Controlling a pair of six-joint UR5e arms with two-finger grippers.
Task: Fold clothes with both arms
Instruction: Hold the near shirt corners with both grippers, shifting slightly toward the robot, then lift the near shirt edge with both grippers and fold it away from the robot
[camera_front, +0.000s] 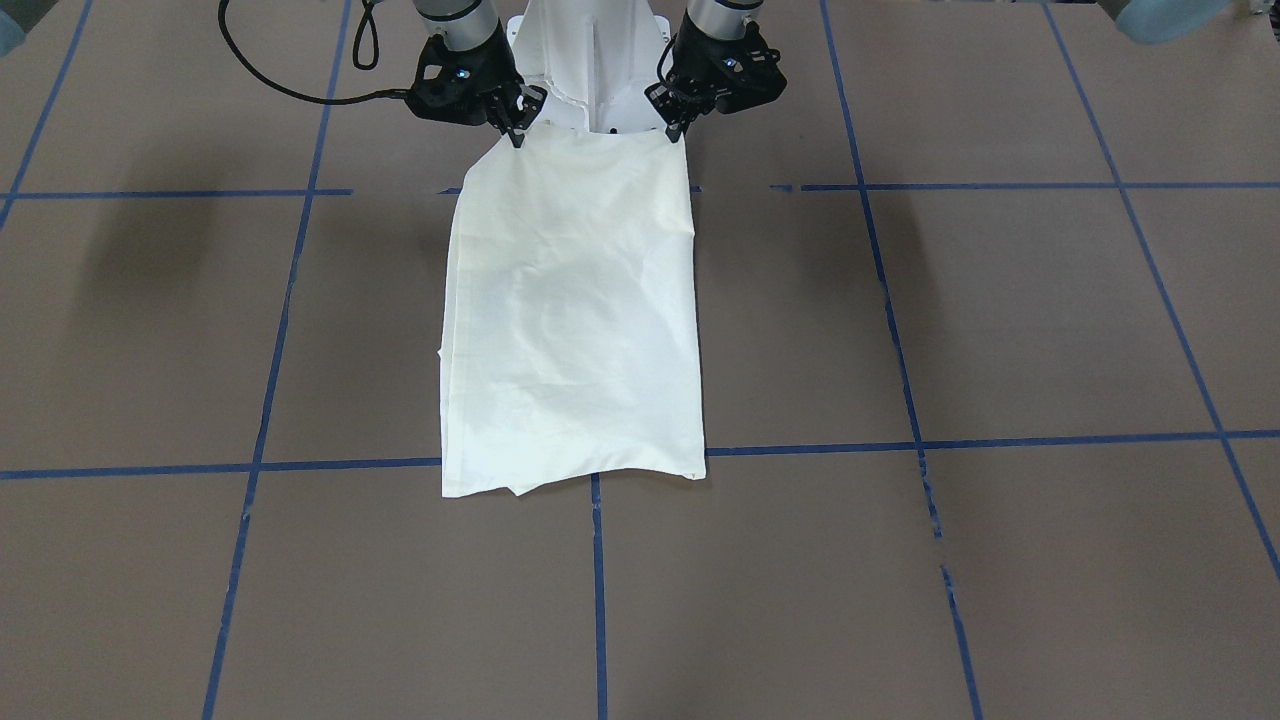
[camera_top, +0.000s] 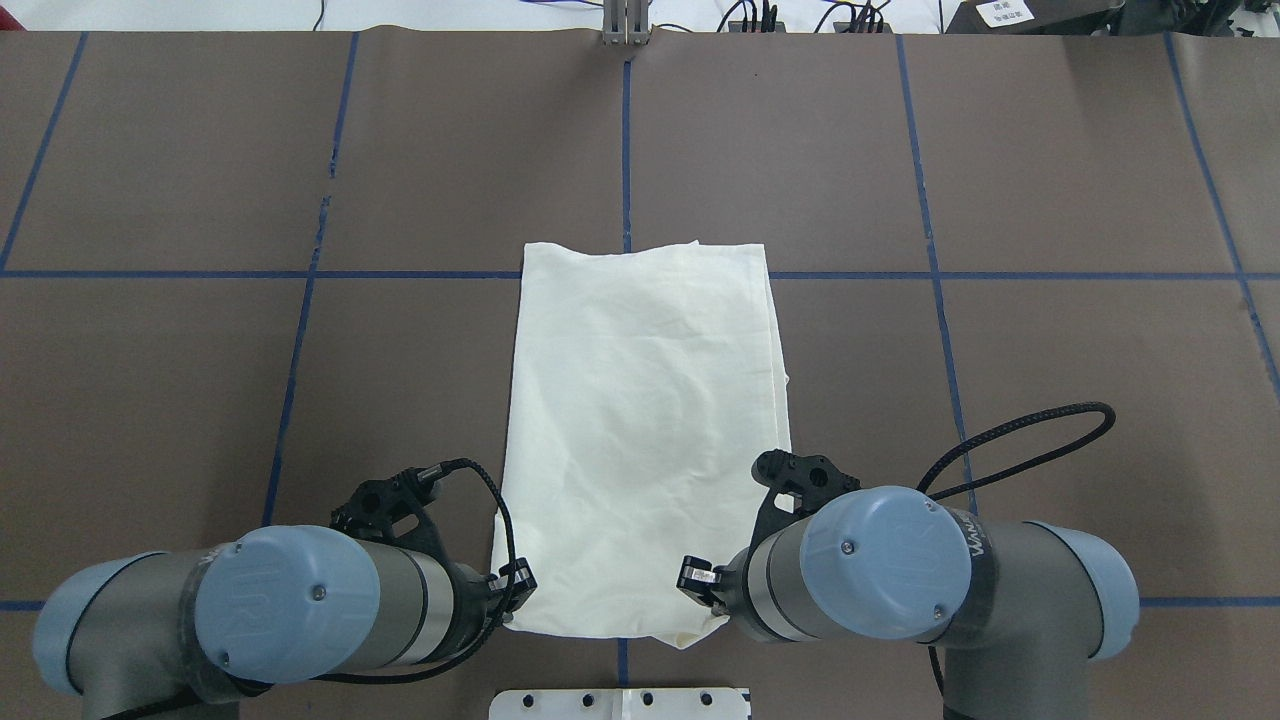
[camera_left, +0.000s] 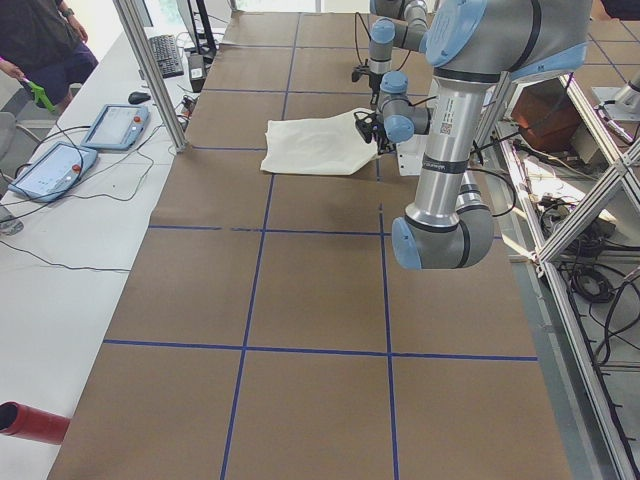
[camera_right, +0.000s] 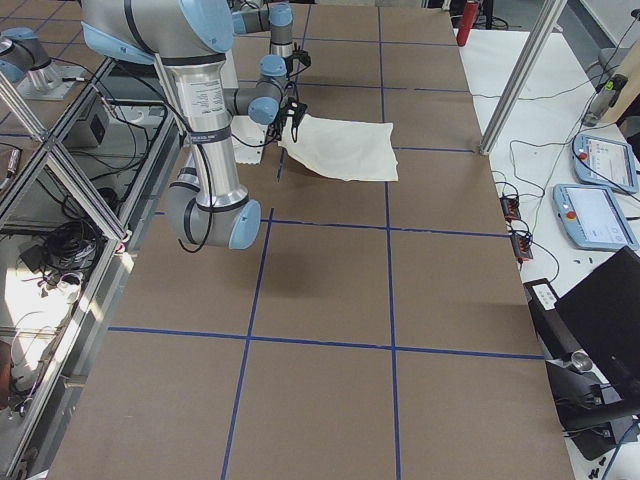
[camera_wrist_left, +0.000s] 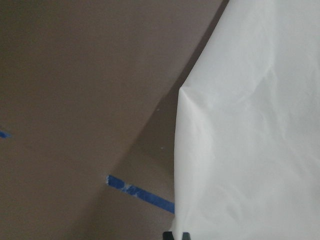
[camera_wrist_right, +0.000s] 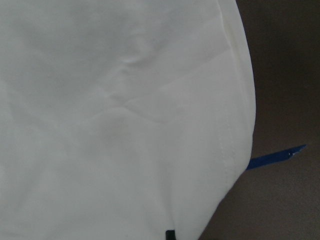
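Note:
The cream long-sleeved T-shirt (camera_front: 575, 320) lies folded into a long plain rectangle on the brown table (camera_top: 160, 400). Its print is hidden. My left gripper (camera_front: 678, 135) is shut on the shirt's near corner on my left; it also shows in the overhead view (camera_top: 515, 588). My right gripper (camera_front: 517, 137) is shut on the other near corner, also seen overhead (camera_top: 700, 583). The near edge is lifted a little between them. Both wrist views show cloth close up, the left (camera_wrist_left: 250, 140) and the right (camera_wrist_right: 125, 125).
The white pedestal base (camera_front: 590, 70) stands just behind the held edge. Blue tape lines (camera_front: 1000, 440) mark a grid on the table. A black cable (camera_top: 1020, 430) loops beside my right arm. Tablets (camera_left: 55, 170) and a person are past the table's far side.

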